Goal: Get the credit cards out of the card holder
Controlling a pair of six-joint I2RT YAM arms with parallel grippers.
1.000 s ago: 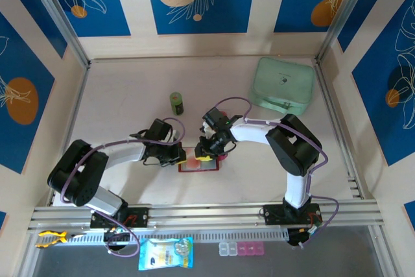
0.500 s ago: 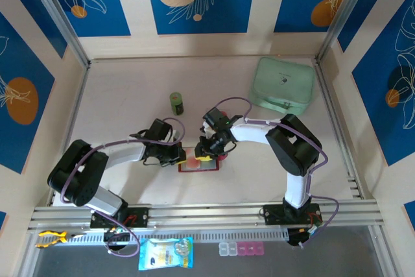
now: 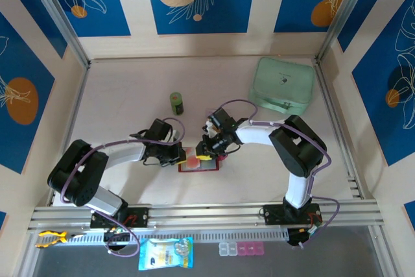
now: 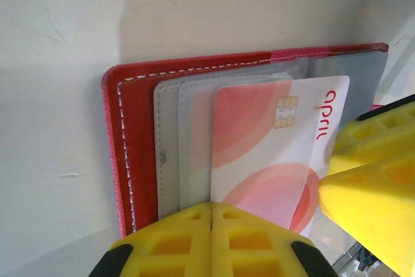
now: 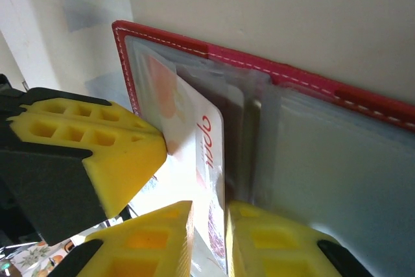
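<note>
left tool (image 4: 211, 238): closed tight, pressing on card holder (image 4: 133, 134)
right tool (image 5: 209, 224): narrow, closing around credit card (image 4: 259, 154)
progress: another card seemingly part-out; some removed already

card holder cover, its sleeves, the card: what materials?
Red card holder: likely leather or faux leather, matte, white edge stitching. Its sleeves: soft greyish clear plastic, seamed edges. The credit card: apparently stiff glossy printed plastic, metallic chip contact.
</note>
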